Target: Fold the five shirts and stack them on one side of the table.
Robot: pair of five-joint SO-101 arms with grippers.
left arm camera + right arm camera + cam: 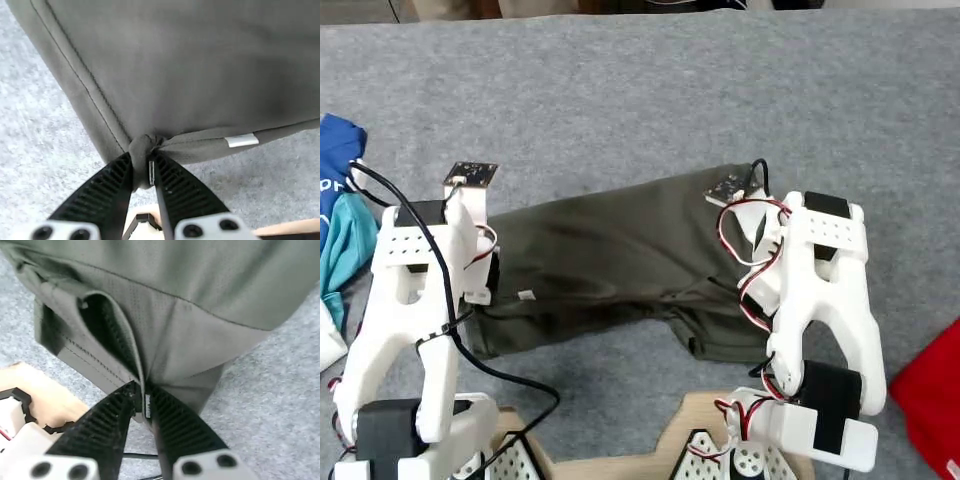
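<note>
Closest to the lens, the left gripper (pixel 142 172) is clamped on a small bunched knob of hem at the corner of the olive shirt (pixel 200 75). That bite is thin. If the two arms pull unevenly, I judge the knob could slide out and drop that side. Just outside this arm, at the table's left edge, lies a crumpled blue shirt (pixel 340 200). It is close enough that the arm or its loose black cable might drag it along.

The olive shirt (pixel 620 260) lies across the middle of the grey table (pixel 620 80), partly doubled over, with a white tag (pixel 241 141) showing at its near edge. The cloth surface looks grippy, so a low sweep could rumple the fold rather than lay it flat.

The right gripper (pixel 144 402) is closed on the shirt's near edge beside a gaping pocket of layered fabric. How many layers it holds cannot be told. If it holds too few, the rest would sag and skew the fold.

A red shirt (pixel 930 390) waits at the right edge, near that arm's elbow, and a wide swing could catch it.
</note>
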